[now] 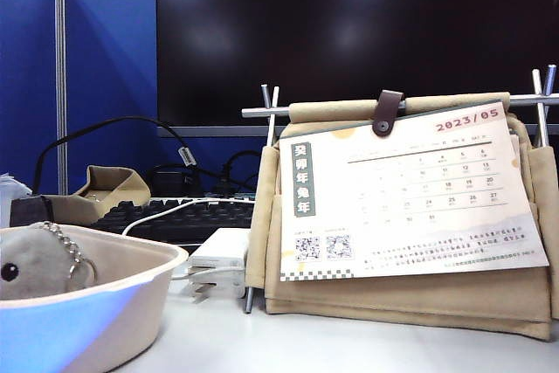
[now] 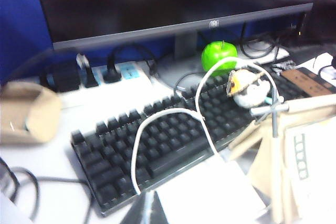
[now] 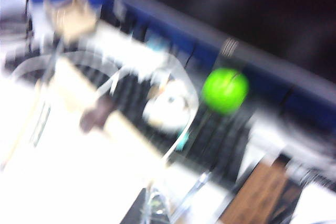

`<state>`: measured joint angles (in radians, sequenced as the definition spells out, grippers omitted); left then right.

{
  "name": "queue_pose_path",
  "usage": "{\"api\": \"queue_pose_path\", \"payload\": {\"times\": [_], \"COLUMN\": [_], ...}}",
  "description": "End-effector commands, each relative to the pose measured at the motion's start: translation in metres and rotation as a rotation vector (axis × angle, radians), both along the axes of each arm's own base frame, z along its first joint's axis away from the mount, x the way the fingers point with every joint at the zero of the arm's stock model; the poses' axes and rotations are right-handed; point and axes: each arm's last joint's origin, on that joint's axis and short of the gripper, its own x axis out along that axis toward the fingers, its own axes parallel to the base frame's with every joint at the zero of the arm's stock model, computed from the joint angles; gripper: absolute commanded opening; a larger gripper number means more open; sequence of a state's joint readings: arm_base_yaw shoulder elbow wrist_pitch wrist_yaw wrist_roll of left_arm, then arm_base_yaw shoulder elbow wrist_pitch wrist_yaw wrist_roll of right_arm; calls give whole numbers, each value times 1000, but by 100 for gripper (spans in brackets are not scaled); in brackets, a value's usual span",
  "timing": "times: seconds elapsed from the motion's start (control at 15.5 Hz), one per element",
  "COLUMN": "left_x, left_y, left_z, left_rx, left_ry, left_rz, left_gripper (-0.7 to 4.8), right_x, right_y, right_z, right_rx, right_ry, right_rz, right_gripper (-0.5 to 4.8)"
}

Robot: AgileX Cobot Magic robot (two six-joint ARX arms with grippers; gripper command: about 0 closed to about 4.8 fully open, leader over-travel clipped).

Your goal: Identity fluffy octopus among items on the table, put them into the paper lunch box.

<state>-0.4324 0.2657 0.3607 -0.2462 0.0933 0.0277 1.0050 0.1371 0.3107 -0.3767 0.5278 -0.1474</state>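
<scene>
Grey fluffy octopus lies in the paper lunch box; both closed, empty grippers are unseen.

The grey plush octopus, keychain attached, lies inside the cream lunch box on the pale surface.

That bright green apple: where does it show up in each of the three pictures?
Exterior view: not in it.
Left wrist view: the bright green apple sits below the monitor, behind the black keyboard.
Right wrist view: blurred green apple, right of centre.
Shared landmark: the looping white cable.
</scene>
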Motion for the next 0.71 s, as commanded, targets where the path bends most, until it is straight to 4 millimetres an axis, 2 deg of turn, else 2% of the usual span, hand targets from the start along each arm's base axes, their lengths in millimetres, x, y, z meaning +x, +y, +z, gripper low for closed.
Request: {"api": "queue_pose_path", "payload": {"times": [0.06, 0.26, 0.71], "left_x": [0, -1, -1], "left_y": [0, 0, 1], "left_z": [0, -5, -5], "left_rx": [-93, -78, -79], "left_ry": [50, 98, 96], "left_rz": [17, 20, 23], "left_gripper": [-5, -5, -5], "right_x": [1, 2, 2], "right_y": [5, 6, 6], "right_z": [-17, -26, -26], "right_rx": [5, -29, -33], "right_ry": [52, 77, 79], "right_rz": [46, 49, 48], "right_gripper": [-6, -6, -6]}}
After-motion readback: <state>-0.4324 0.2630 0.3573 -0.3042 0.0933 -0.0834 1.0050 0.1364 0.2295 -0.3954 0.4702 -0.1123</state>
